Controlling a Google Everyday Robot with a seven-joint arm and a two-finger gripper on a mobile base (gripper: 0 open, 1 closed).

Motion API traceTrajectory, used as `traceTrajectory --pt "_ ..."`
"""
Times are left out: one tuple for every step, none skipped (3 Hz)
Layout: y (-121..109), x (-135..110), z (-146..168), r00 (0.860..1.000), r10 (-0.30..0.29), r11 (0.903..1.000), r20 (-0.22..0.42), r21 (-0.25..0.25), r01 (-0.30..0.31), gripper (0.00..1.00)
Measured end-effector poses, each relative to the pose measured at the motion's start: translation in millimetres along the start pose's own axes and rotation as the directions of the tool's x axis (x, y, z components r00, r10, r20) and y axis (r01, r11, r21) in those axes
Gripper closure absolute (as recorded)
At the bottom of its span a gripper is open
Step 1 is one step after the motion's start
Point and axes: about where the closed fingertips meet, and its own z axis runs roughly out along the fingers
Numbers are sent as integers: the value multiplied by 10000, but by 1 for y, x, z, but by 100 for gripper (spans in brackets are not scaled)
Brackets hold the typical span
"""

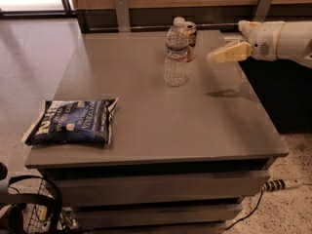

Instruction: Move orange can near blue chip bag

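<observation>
The orange can (191,41) stands near the table's far edge, mostly hidden behind a clear plastic water bottle (175,55); only its right side and silver top show. The blue chip bag (72,121) lies flat at the table's front left corner. My gripper (218,56) reaches in from the right on a white arm, hovering above the table just right of the can and apart from it. It holds nothing.
The grey table (195,126) has drawers below. A wooden wall with metal brackets (122,11) runs behind it. A dark cabinet (287,96) stands at the right. A wire basket (34,213) and a power strip (280,184) lie on the floor.
</observation>
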Motion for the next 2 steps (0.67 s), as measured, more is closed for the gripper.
traceTrajectory --pt "-13 8 16 9991 128 9998 408 121 -133 0" --pt "-35 15 39 9940 174 9996 1078 192 -195 0"
